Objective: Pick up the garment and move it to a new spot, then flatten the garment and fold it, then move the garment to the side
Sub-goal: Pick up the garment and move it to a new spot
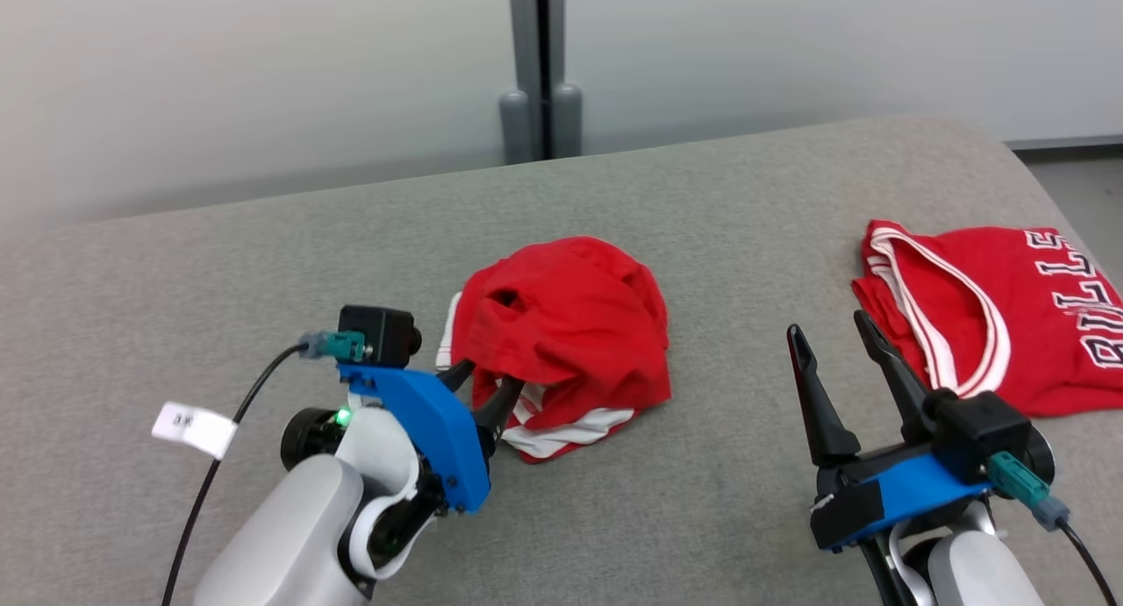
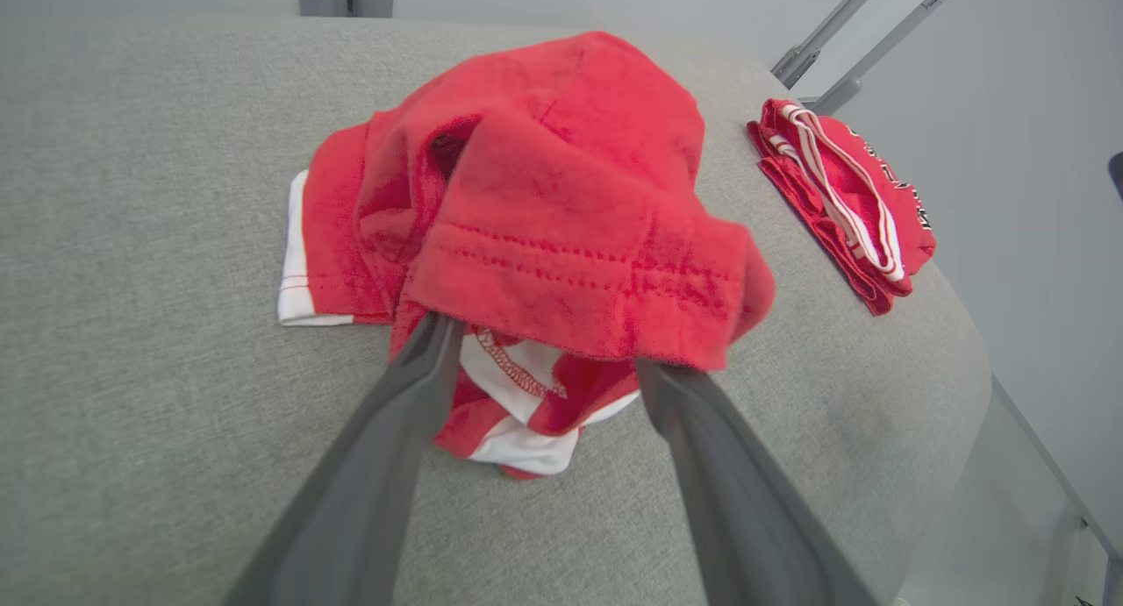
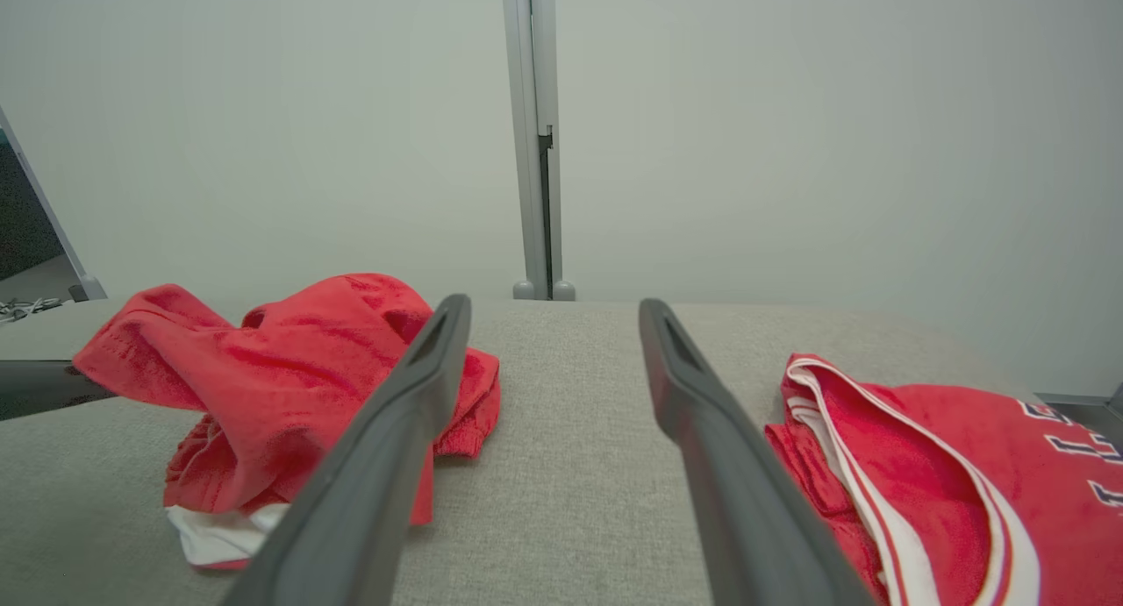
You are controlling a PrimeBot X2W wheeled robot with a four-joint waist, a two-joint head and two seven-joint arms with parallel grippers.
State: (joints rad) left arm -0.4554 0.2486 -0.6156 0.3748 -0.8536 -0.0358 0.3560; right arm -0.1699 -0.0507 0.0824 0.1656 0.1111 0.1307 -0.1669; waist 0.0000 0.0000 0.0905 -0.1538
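Your left gripper (image 1: 481,385) sat at the near edge of the crumpled red garment (image 1: 561,325). Its two fingers were spread wide, and their tips were tucked just under a stitched hem (image 2: 579,299) that draped over them. Nothing was pinched between them. Your right gripper (image 1: 829,325) hovered over the grey padded table (image 1: 702,194), its fingers also wide apart and empty, between the heap and the folded red jersey (image 1: 991,317) at the table's right edge.

The garment lay bunched near the middle of the table, well apart from the jersey, with a white-trimmed layer (image 2: 518,439) poking out beneath the red folds.

It looked like a light, limp knit, so I judged it would sag and trail from any single hold and might drag on the fabric-covered top. The doubled, stitched hem seemed your best grip, being thicker and easy to trace along for flattening. Pinching the middle of the heap would probably have gathered several layers at once.
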